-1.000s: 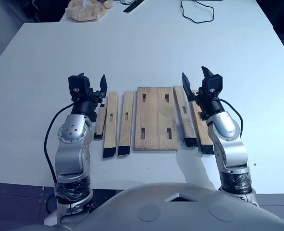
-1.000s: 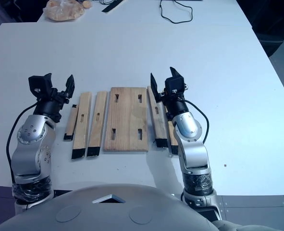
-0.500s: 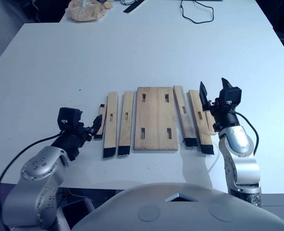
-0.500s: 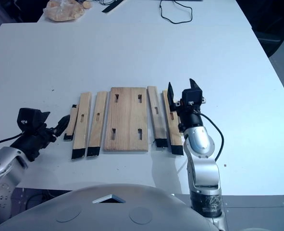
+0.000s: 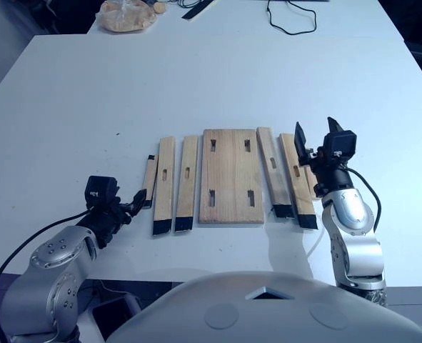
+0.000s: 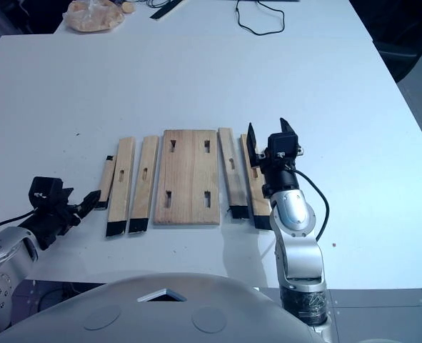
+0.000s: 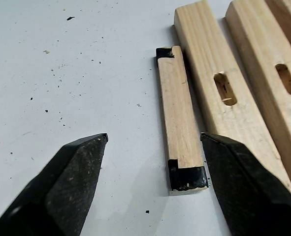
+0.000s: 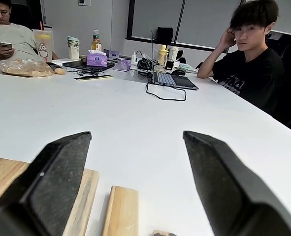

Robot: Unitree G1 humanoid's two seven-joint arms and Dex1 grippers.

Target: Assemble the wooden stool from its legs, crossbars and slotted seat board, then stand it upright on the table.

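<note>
White table (image 5: 218,78), parts flat, nothing joined yet. Left gripper (image 5: 132,203) has dropped low, jaws open, now aimed at short black-tipped wooden crossbar (image 7: 177,132), left of pale slotted wooden seat board (image 5: 230,175); prob. first pick. Right gripper (image 6: 266,125) pulled back, open, empty. Slotted wooden leg (image 5: 166,182) lies just beside crossbar, tight for a finger. Bagged food (image 5: 127,14) and black cable (image 5: 290,18) well apart.

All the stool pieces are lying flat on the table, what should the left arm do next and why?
I'd probably ease the left gripper forward until the short crossbar lies between its open jaws, then close. It sits low over the table, just short of that piece's black-tipped near end, aimed along it; the slotted leg lies close beside, so go in squarely.
</note>
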